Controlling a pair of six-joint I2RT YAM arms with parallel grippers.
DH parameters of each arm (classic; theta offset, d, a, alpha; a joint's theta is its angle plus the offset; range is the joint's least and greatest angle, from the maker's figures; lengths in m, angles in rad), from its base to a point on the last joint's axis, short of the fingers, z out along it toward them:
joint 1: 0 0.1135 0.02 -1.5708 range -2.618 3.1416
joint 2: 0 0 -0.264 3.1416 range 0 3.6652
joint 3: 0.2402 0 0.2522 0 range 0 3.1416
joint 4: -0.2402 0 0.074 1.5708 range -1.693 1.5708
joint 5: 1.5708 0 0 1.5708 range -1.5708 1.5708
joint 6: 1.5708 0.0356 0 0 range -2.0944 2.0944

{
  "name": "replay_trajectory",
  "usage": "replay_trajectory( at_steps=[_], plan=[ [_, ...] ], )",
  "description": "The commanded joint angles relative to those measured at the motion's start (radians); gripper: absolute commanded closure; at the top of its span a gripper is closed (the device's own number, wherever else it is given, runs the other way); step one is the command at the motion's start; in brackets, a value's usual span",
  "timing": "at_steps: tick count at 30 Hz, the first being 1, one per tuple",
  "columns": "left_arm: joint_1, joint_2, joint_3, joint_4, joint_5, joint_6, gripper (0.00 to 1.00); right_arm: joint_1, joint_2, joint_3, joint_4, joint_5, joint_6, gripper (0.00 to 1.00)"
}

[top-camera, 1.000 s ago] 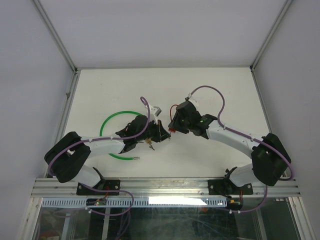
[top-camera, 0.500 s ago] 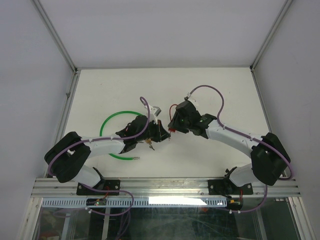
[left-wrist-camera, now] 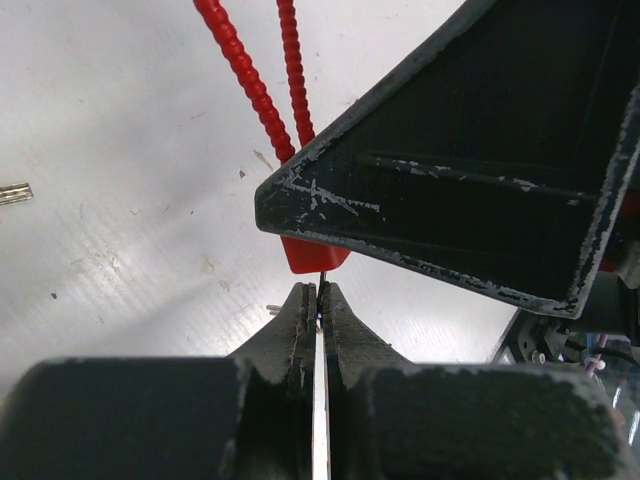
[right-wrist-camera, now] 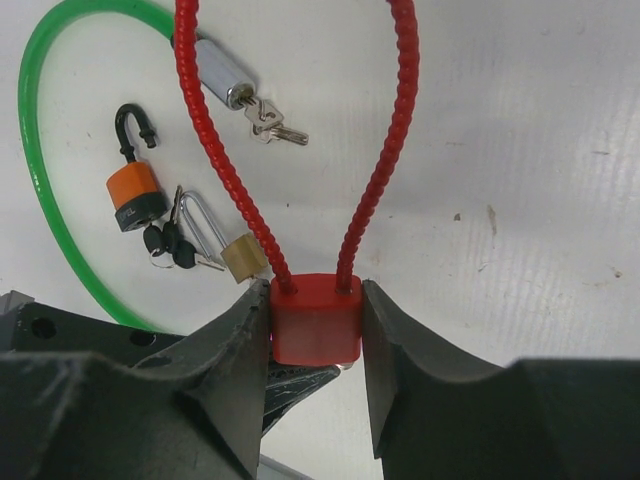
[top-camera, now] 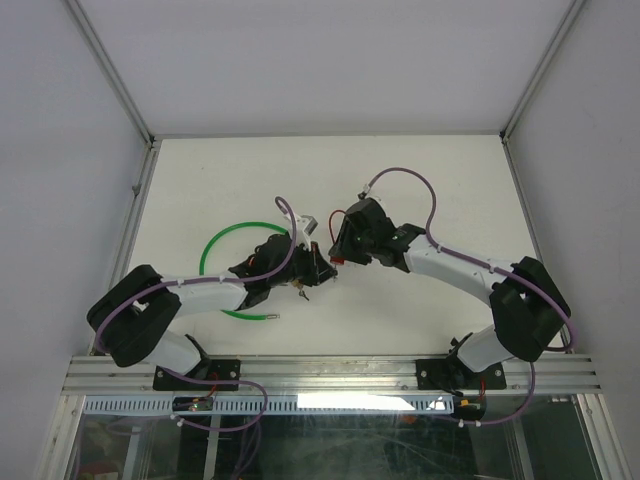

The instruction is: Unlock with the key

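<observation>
Red, ribbed cable: cable lock (right-wrist-camera: 315, 320). Green: cable loop (right-wrist-camera: 33, 180). Orange over black: padlock (right-wrist-camera: 135, 195). Brass: small padlock (right-wrist-camera: 243, 257). Black-headed: key bunch (right-wrist-camera: 165, 243). Silver: key (left-wrist-camera: 320, 420). White: table (right-wrist-camera: 520, 150).

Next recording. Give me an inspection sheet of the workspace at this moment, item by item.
Surface: white table, lightly scuffed.
Job's things: red cable lock held by its body; key tip at the lock's underside, insertion unclear.
Clutter: green cable lock, orange padlock, brass padlock, spare keys.
Grippers: left gripper shut on key; right gripper shut on red cable lock.
Cables: purple arm cables, hanging free.
Surroundings: enclosure walls, aluminium frame.
</observation>
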Motion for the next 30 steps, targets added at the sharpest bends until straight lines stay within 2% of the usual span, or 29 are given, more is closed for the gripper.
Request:
replay_trajectory(
  at_steps=[1,5,13,22,30],
  plan=[
    [0.017,-0.068,0.005,0.145,0.002,0.022,1.0,0.011,0.0,0.045,0.049,-0.112,-0.021,1.0],
    [0.047,-0.07,-0.013,0.148,0.039,-0.005,1.0,0.006,0.003,0.05,0.05,-0.157,-0.05,1.0],
    [0.093,-0.118,-0.041,0.131,0.094,-0.04,1.0,0.002,0.002,0.06,0.023,-0.156,-0.074,1.0],
    [0.102,-0.173,-0.003,-0.007,0.051,-0.014,1.0,0.001,0.018,0.075,-0.01,-0.122,-0.07,1.0],
    [0.103,-0.164,0.015,-0.045,0.026,-0.036,1.0,0.003,0.034,0.081,-0.009,-0.115,-0.043,1.0]
  ],
)
